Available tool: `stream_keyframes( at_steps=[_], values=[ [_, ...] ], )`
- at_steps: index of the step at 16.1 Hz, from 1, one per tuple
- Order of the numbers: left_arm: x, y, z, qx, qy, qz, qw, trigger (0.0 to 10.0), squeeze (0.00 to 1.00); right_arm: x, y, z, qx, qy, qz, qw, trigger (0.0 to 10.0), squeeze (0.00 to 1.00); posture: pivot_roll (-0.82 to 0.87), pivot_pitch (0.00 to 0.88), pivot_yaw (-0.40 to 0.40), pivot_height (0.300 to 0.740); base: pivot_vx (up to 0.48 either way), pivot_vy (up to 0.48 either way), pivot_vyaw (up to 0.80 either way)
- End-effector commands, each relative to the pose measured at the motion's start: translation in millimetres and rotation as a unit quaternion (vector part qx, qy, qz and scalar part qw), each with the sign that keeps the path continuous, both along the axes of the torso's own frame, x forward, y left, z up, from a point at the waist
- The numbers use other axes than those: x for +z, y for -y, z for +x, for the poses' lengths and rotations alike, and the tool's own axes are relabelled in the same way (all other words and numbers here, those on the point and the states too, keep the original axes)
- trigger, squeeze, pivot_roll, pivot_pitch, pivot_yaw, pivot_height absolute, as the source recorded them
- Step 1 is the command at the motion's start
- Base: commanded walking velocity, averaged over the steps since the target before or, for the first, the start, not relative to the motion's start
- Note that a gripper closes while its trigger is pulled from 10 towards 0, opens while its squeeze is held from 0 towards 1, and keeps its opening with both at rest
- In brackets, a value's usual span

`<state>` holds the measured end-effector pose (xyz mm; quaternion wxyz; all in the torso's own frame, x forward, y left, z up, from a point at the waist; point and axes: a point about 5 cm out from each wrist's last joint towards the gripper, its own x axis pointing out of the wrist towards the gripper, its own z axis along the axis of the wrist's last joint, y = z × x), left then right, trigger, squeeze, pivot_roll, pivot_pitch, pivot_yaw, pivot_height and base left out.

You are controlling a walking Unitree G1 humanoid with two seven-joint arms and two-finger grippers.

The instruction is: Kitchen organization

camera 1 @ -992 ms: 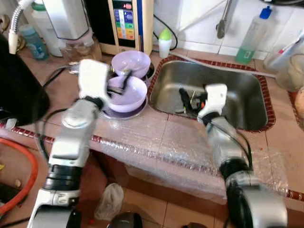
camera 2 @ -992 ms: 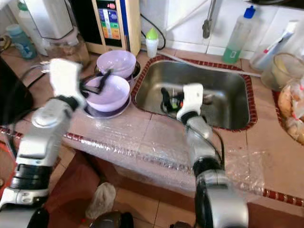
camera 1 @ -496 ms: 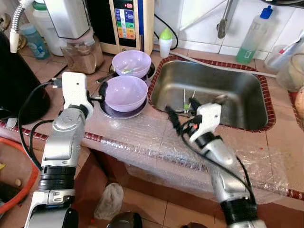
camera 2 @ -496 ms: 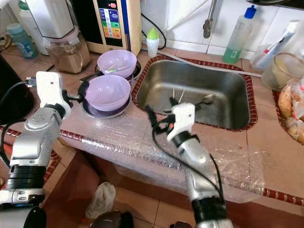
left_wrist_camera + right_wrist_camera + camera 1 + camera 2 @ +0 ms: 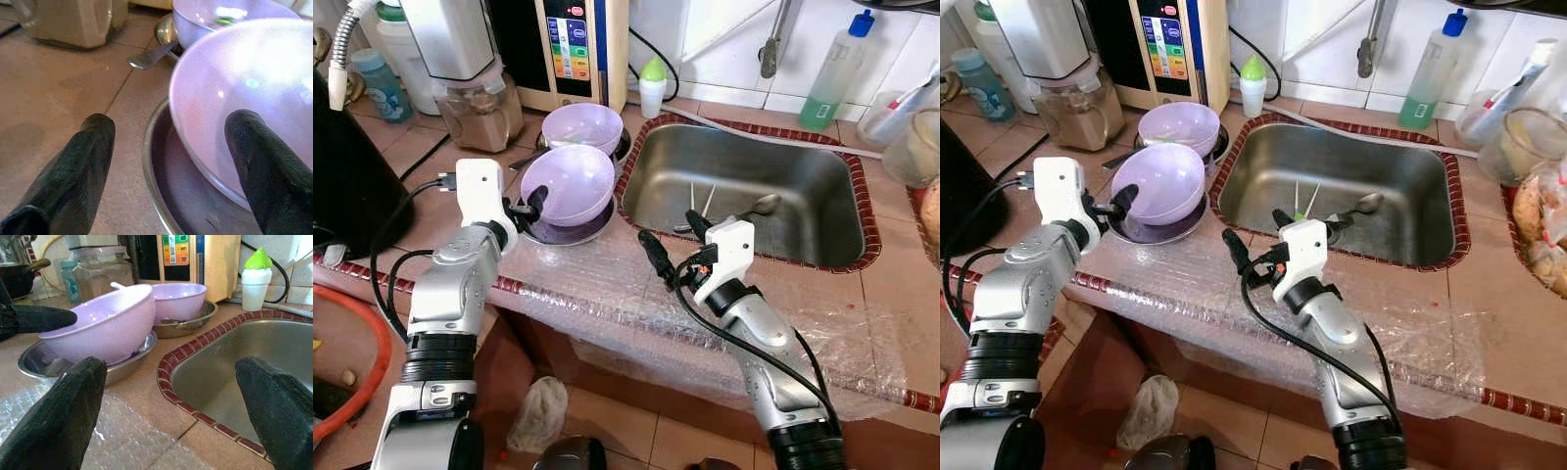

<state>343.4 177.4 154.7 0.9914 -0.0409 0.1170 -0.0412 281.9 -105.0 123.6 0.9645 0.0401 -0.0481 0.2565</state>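
Observation:
Two purple bowls stand on the counter left of the steel sink [image 5: 749, 157]. The near bowl [image 5: 570, 182] lies tilted in a steel plate [image 5: 570, 233]. The far bowl [image 5: 584, 125] rests in another steel dish with a spoon. My left gripper [image 5: 525, 206] is open at the near bowl's left rim; in the left wrist view one finger [image 5: 78, 166] is over the counter and the other is against the bowl [image 5: 234, 83]. My right gripper [image 5: 673, 240] is open and empty above the counter by the sink's front-left corner. Chopsticks [image 5: 699, 200] and a spoon [image 5: 759, 206] lie in the sink.
Bubble wrap [image 5: 607, 279] covers the counter's front edge. Behind the bowls stand a microwave oven [image 5: 574, 44], a jar [image 5: 475, 108] and a green-capped bottle [image 5: 653, 88]. A green soap bottle [image 5: 829, 78] and the tap [image 5: 771, 44] are behind the sink. A black appliance [image 5: 347, 186] sits far left.
My right gripper has come out of the sink to the counter in front of it. My left gripper drew back from above the bowls to the near bowl's rim, and that bowl now tilts.

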Motion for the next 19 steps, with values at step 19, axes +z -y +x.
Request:
stream_keyframes(
  at_steps=[19],
  values=[
    [-1,-13.2,-2.5,0.018,-0.052,-0.06,0.997,0.0,0.0,1,-11.7,-2.9,0.039,-0.015,-0.02,0.999,10.0,0.0,0.03,0.008,0.069,0.74,0.0,0.0,0.0]
  ],
)
